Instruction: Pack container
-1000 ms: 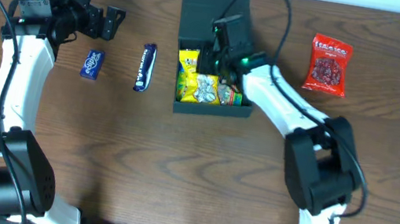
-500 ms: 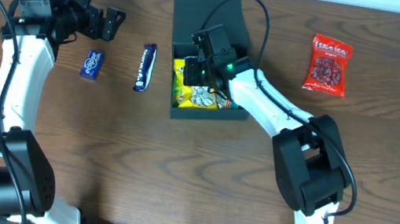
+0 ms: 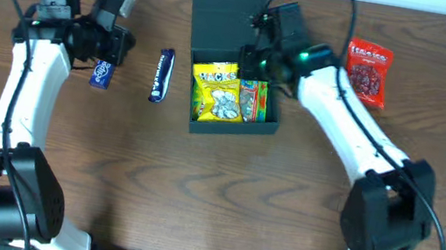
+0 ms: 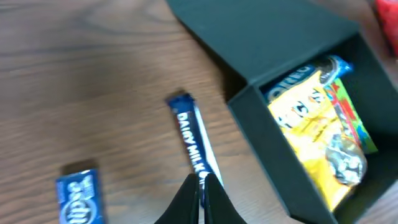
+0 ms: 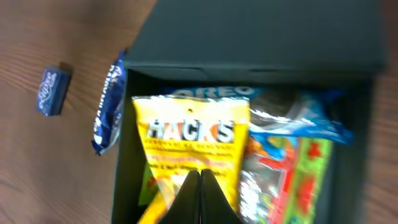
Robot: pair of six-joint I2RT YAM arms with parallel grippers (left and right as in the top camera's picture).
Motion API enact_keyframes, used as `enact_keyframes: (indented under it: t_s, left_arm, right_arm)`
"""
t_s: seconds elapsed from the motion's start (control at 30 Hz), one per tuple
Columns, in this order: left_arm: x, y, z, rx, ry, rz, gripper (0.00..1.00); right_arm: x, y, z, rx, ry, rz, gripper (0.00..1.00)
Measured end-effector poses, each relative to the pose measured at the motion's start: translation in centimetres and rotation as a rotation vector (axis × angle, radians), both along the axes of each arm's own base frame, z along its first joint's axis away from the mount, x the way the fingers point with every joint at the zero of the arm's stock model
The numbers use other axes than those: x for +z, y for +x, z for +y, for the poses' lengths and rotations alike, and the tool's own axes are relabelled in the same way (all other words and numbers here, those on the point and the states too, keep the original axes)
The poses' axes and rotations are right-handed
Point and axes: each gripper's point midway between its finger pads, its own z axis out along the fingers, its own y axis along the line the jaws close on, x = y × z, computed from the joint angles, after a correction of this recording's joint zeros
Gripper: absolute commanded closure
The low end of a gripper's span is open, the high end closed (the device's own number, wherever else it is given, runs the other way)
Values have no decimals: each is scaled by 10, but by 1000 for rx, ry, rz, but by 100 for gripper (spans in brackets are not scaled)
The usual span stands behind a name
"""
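The container (image 3: pixel 236 125), a dark teal-green box, stands at mid-table with its flap lid (image 3: pixel 226 15) laid back. Inside lie a yellow Hacks packet (image 3: pixel 217 91), a green and red packet (image 3: pixel 255 101) and an Oreo packet (image 5: pixel 214 92). My right gripper (image 3: pixel 257 59) hovers over the box's back right part, shut with nothing in it; in the right wrist view its tips (image 5: pixel 200 173) hang above the Hacks packet (image 5: pixel 189 140). My left gripper (image 3: pixel 126 42) is shut and empty at the far left; its tips (image 4: pixel 200 180) point at a Dairy Milk bar (image 4: pixel 189 134).
The Dairy Milk bar (image 3: pixel 162 74) lies left of the box. A small blue packet (image 3: pixel 102 73) lies further left, under the left arm. A red snack packet (image 3: pixel 366 71) lies to the right of the box. The table's far edge runs just behind the lid.
My left gripper has shut and shifted slightly right. The right gripper has drawn back from the box's left side to its back right, and the box still sits slightly askew.
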Motion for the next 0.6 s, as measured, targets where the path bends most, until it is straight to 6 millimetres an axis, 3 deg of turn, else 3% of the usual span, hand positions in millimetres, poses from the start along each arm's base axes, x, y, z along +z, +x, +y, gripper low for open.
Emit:
enact_keyframes:
  t_s: [0.13, 0.3, 0.43, 0.6]
  left_arm:
    - [-19, 4, -35, -53, -19, 16, 94]
    - [-62, 14, -72, -72, -60, 93, 94]
    - [-91, 20, -81, -21, -102, 165, 94]
    - [-100, 25, -94, -4, -154, 188, 94]
  right_arm:
    - [-11, -11, -11, 22, -47, 52, 99]
    - [-21, -19, -15, 48, -75, 76, 99]
    - [-40, -28, -20, 56, -95, 109, 99]
    - [-66, -37, -24, 63, -106, 128, 99]
